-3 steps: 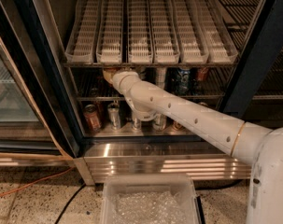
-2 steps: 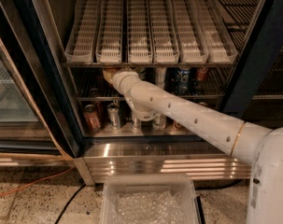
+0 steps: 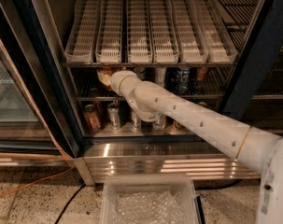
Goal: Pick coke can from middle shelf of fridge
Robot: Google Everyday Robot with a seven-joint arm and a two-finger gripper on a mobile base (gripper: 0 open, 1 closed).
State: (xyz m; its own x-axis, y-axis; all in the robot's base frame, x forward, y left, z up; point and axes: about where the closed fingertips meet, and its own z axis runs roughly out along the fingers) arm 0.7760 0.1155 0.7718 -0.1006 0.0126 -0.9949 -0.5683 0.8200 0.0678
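Observation:
The fridge (image 3: 155,160) stands open in front of me, with a ribbed steel base panel. My white arm reaches into it from the right. The gripper (image 3: 104,77) holds the coke can at the arm's end, over the left part of the middle shelf (image 3: 215,91), just under the white slotted rack. A small red can with a silver rim stands at the right of that shelf, well to the right of the gripper. Its top is hidden by the rack. A blue-and-white can (image 3: 180,79) stands beside it.
White slotted plastic lanes (image 3: 150,31) form the upper rack. On the bottom shelf stand a dull orange-brown can (image 3: 92,117) and silver cans (image 3: 114,115). A clear plastic bin (image 3: 148,202) sits on the floor in front. The glass door (image 3: 10,92) hangs open at left.

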